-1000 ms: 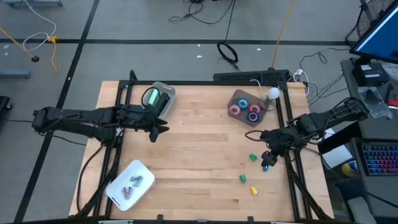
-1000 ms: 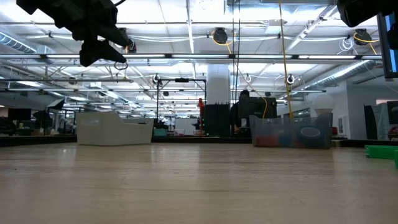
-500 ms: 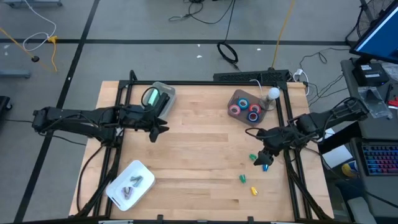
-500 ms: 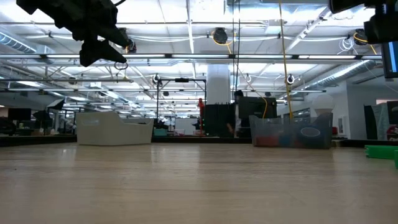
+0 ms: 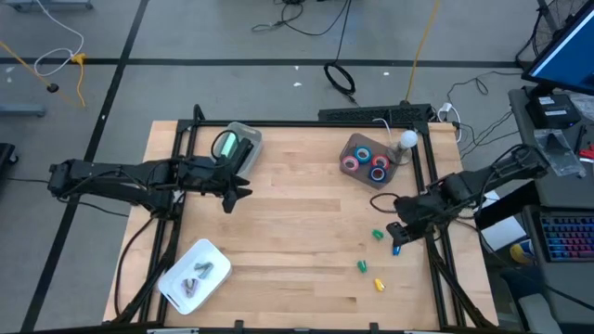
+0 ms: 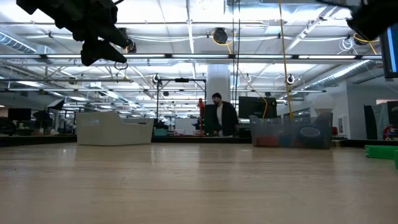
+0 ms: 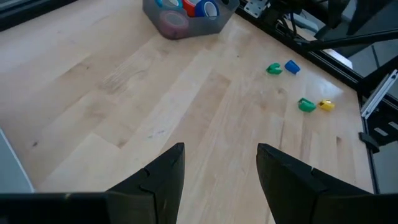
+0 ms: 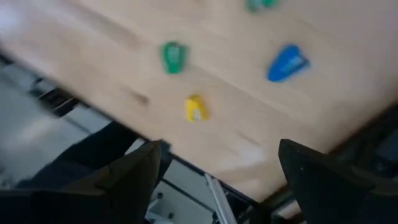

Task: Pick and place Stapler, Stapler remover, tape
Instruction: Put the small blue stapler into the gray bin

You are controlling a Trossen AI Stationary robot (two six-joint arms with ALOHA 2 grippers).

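Red and blue tape rolls [image 5: 368,160] lie in a grey bin [image 5: 353,144] at the far right; they also show in the left wrist view [image 7: 186,7]. A green stapler [image 5: 230,147] lies in a clear bin at the far left. Small pieces lie on the wood near the right edge: one green [image 5: 378,235], one blue [image 5: 396,249], another green [image 5: 363,266] and one yellow [image 5: 379,284]. My right gripper [image 5: 397,230] hovers open above the blue piece [image 8: 287,63]. My left gripper [image 5: 237,193] is open and empty above the table's left middle.
A white tray [image 5: 215,252] with grey metal pieces stands at the near left. A white ball-shaped thing [image 5: 407,140] sits beside the tape bin. A black frame runs along the table's edges [image 5: 429,186]. Bare wood [image 5: 297,232] lies between the arms. A person stands far off in the room [image 6: 219,118].
My right gripper has shifted over the small coloured pieces, first a little toward the table's left, then back toward the right edge; its wrist view is blurred by motion. A person has walked into view in the room behind.
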